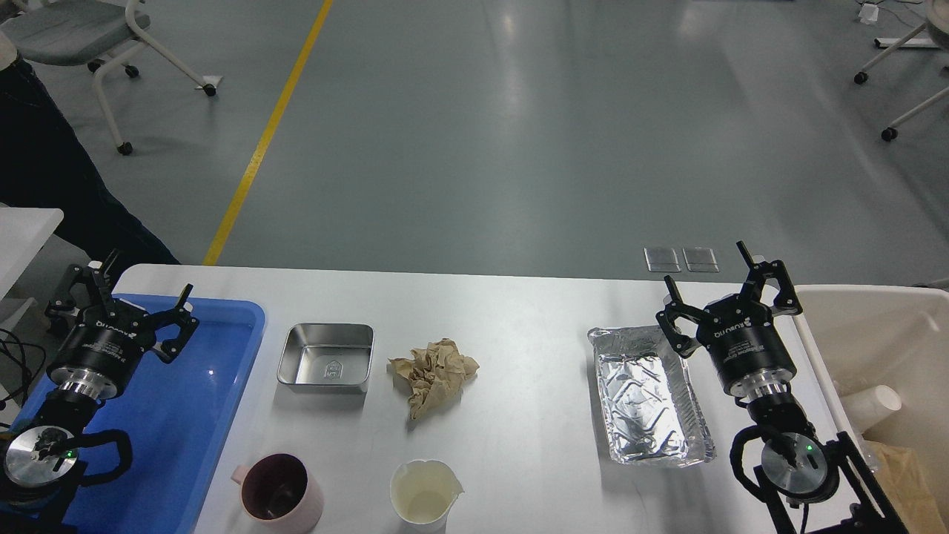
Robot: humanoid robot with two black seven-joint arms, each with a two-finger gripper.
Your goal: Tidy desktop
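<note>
Desk [534, 311] spans the near half of the view, white, five loose items on it. Blue tray [222, 386] lies at the left end; beige bin [875, 334] stands off the right edge, a paper cup and brown paper seen inside. Steel tin [326, 357] sits just right of the tray; crumpled brown paper [436, 374] lies beside it, apart. Pink mug [276, 491] and white cup [422, 495] stand at the near edge. Foil tray [651, 397] lies right of centre. Left end effector [141, 293] is held over the tray's far left corner, fingers spread, nothing gripped. Right end effector [723, 289] is held just beyond the foil tray's far right corner, fingers likewise spread and empty. Some items appear to have been put away already. Judged plan: rubbish (paper, foil tray, perhaps the white cup) to be sent to the bin by the right arm; tin and mug to be set in the blue tray by the left. The foil is thin and likely to buckle, so a rim grip with light closure is advised. The paper should be pinched at its high centre.
</note>
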